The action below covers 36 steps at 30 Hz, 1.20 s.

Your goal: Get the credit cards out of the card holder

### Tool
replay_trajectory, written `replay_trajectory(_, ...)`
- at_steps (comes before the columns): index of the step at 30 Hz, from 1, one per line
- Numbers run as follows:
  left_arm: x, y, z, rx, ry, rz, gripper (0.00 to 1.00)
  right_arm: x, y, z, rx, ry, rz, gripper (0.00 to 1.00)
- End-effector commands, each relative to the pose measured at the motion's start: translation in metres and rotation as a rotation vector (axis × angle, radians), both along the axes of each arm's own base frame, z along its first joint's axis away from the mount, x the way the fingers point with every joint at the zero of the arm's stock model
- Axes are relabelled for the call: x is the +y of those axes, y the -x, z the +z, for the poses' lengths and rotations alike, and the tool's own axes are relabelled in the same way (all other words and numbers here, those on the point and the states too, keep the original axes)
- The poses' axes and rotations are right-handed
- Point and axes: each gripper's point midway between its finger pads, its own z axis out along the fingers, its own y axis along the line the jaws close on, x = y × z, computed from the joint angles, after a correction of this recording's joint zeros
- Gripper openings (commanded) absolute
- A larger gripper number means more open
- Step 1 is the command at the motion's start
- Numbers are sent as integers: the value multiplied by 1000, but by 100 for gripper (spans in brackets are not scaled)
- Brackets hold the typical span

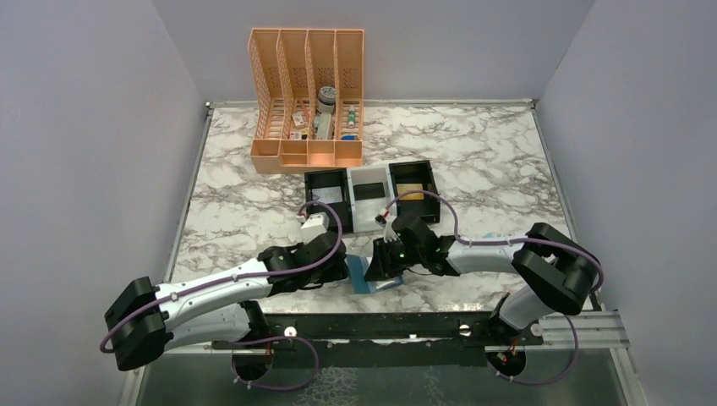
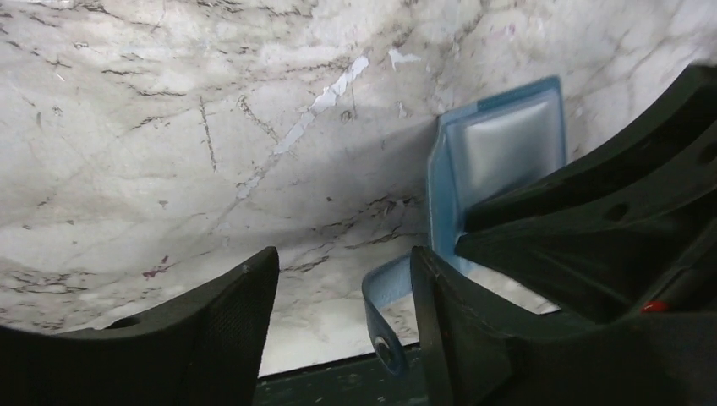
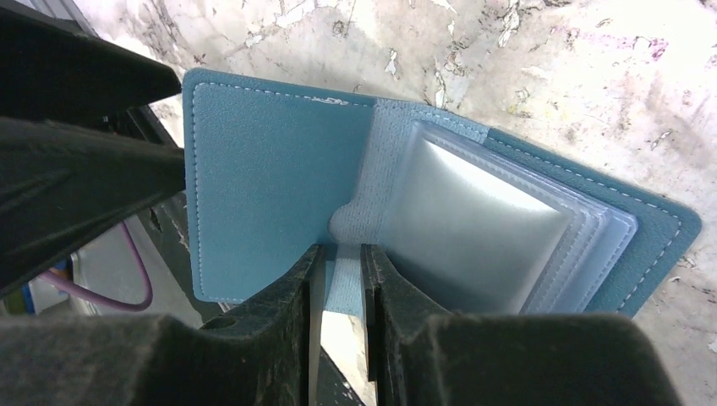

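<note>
The light-blue card holder (image 1: 369, 277) lies open near the table's front edge, between my two grippers. In the right wrist view the holder (image 3: 270, 186) shows a plain blue panel on the left and clear plastic sleeves (image 3: 473, 228) on the right. No credit card shows in the sleeves. My right gripper (image 3: 340, 252) is nearly closed on the holder's pale centre strip at its near edge. My left gripper (image 2: 342, 262) is open over bare marble just left of the holder (image 2: 507, 152), with the holder's snap strap (image 2: 385, 326) next to its right finger.
A black-and-white three-compartment tray (image 1: 372, 173) stands behind the grippers, with a black flat rectangle (image 1: 368, 192) in its middle compartment. An orange file rack (image 1: 309, 93) with small items stands at the back. The table's front edge and a dark rail lie just in front of the holder.
</note>
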Motion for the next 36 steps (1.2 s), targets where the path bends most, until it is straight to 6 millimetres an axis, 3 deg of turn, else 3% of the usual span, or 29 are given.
replay_trajectory(1, -4, -11, 7, -17, 126, 57, 69, -3, -5, -10, -13, 31, -37, 23)
replay_trajectory(5, -17, -15, 17, -24, 279, 52, 85, -3, -4, -14, 5, 37, -37, 23)
replay_trajectory(12, -36, -9, 26, -28, 454, 4, 89, -3, -4, -17, 24, 43, -55, 23)
replay_trajectory(22, -22, -11, 29, -57, 436, 53, 89, -3, -4, -17, 34, 39, -69, 23)
replay_trajectory(27, -29, -5, 13, -10, 423, 13, 83, 0, -3, -13, 39, 22, -72, 24)
replay_trajectory(33, -34, -7, 4, 7, 412, 13, 69, 1, -6, -5, 27, 13, -77, 24)
replay_trajectory(36, -27, -9, -1, 12, 372, 36, 56, 3, -6, 0, 26, 0, -70, 24)
